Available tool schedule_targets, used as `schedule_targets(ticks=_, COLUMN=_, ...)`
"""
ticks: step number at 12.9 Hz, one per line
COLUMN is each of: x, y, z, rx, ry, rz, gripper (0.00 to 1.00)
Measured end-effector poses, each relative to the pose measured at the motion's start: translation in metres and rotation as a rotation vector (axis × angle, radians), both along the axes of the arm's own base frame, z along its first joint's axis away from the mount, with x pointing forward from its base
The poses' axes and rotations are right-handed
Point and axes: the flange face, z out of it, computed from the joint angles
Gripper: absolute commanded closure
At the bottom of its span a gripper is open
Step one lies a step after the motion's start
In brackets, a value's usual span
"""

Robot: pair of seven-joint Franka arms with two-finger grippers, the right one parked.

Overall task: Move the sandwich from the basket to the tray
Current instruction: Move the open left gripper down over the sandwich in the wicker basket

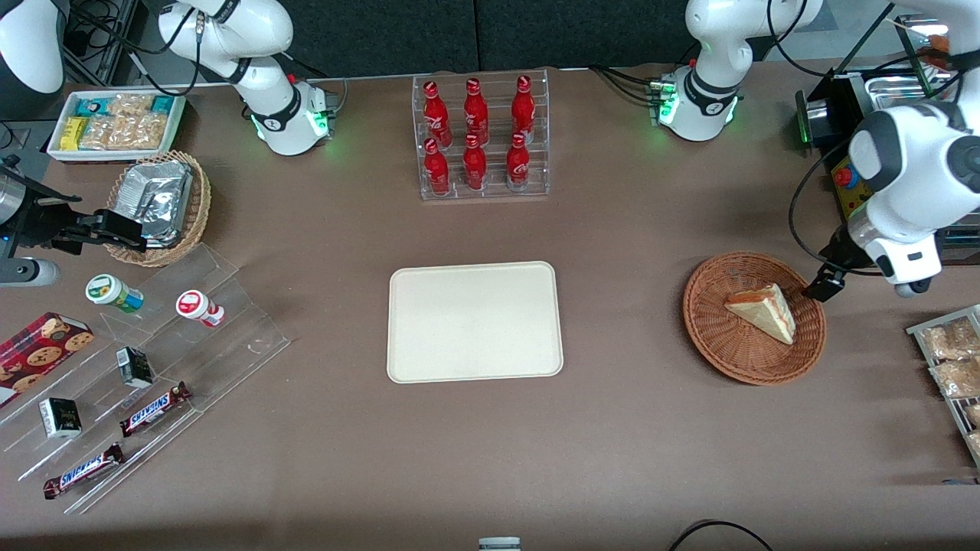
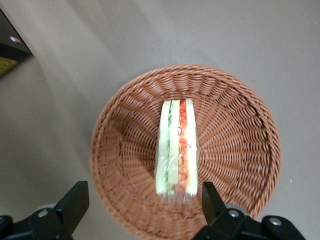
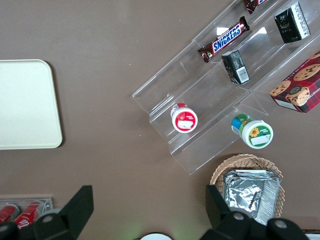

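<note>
Left-arm gripper (image 2: pixel 142 207), fingers spread wide with nothing between them, poised above the reddish-brown wicker basket (image 2: pixel 240 145). In the wrist view the two dark fingertips (image 2: pixel 75 200) flank the near end of the sandwich (image 2: pixel 176 147), which lies in the middle of the basket floor, cut edge upward, showing green and red-orange filling between pale bread layers. Its long axis runs from 12 to 6 o'clock in that view, roughly square to the line joining the fingertips, so closing should bear on the two bread faces; a descent appears to be the step in hand.

In the front view the gripper (image 1: pixel 823 285) hangs at the basket's (image 1: pixel 712 337) rim, at about 2 o'clock from the sandwich (image 1: pixel 762 310), the arm's white wrist angled down from the working arm's end of the table. The cream tray (image 1: pixel 475 321), bare, lies at 9 o'clock from the basket, well apart, below the rack of red cola bottles (image 1: pixel 478 138).
</note>
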Motion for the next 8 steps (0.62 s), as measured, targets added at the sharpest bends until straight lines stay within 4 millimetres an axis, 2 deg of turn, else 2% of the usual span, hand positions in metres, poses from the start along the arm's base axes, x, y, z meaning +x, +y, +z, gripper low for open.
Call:
schedule_targets(ticks=3, x=-0.005, y=-0.002, z=-0.035, rx=-0.021, ry=-0.010, rz=0.060, gripper=0.00)
schedule_targets(ticks=8, x=-0.003, y=-0.015, z=-0.049, rx=-0.045, ry=-0.036, rz=0.073, gripper=0.00)
